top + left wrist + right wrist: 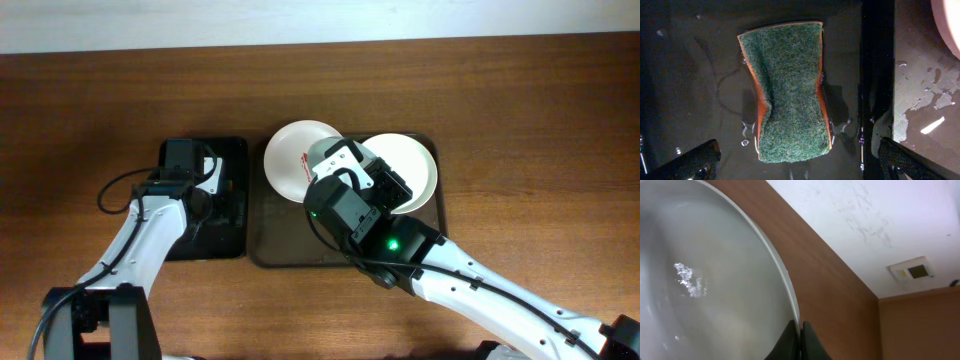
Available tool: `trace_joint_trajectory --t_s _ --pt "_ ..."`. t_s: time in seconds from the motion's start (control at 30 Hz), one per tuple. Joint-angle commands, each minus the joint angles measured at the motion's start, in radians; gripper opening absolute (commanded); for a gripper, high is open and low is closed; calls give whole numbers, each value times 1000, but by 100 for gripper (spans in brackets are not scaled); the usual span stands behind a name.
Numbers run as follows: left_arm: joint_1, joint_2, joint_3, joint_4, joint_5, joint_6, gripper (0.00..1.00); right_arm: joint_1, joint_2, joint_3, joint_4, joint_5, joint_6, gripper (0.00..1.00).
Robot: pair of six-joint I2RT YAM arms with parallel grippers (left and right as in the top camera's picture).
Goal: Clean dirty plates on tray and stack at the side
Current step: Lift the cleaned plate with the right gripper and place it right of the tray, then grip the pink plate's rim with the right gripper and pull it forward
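Note:
The dark brown tray (pixel 290 240) lies in the middle of the table. A white plate (pixel 290 150) with a red smear sits on its left part. A second white plate (pixel 415 165) is over its right part. My right gripper (pixel 375 180) is shut on the rim of a third plate (pixel 715 290), fingertips (pixel 800 340) pinching the edge; the plate is tilted and shows wet glints. All three plates are visible. My left gripper (pixel 797 162) is open just above a green-faced orange sponge (pixel 787 90), not touching it.
The sponge lies in a smaller black tray (pixel 230 235) holding water, left of the brown tray. In the left wrist view, the brown tray's wet floor (pixel 920 100) and a plate edge (pixel 947 25) show at right. Bare wooden table (pixel 520 90) surrounds both trays.

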Motion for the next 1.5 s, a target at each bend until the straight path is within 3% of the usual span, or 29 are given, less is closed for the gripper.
trace_joint_trajectory --t_s 0.0,0.03,0.1,0.17,0.27,0.37,0.53,0.63,0.77,0.83,0.87,0.97,1.07,1.2,1.23,1.4,1.47 --pt "4 -13 15 3 11 -7 100 5 -6 17 6 55 -6 4" --pt "4 -13 15 5 11 -7 99 5 -6 17 4 52 50 4" --pt "4 -13 15 6 11 -7 99 -38 -6 17 -24 -185 258 4" --pt "4 -13 15 6 11 -7 99 -129 -6 17 -24 -330 360 4" --pt "4 -13 15 5 11 -7 100 -403 -6 17 -27 -657 452 4" --pt "4 -13 15 5 11 -7 99 -838 -6 17 -34 -1066 492 4" --pt "4 -13 15 5 11 -7 99 -1316 55 11 -142 -1128 495 4" --pt "4 -13 15 5 11 -7 99 -1407 185 5 -127 -1129 487 4" --pt "4 -13 15 5 11 -7 99 -1409 283 5 -89 -1129 435 8" --pt "4 -13 15 5 11 -7 99 -1408 280 16 -85 -1196 431 41" --pt "4 -13 15 5 11 -7 99 -1401 280 30 -87 -1300 386 45" --pt "4 -13 15 5 11 -7 100 -1269 280 110 -193 -1390 266 48" --pt "4 -13 15 5 11 -7 99 -998 281 277 -333 -1379 113 50" --pt "4 -13 15 5 11 -7 99 -674 292 305 -238 -1304 101 55" --pt "4 -13 15 5 11 -7 99 -608 292 317 -200 -1221 94 67" --pt "4 -13 15 5 11 -7 99 -570 449 639 -406 -1210 32 75" --pt "4 -13 15 5 11 -7 99 -566 554 682 -378 -1221 26 76"
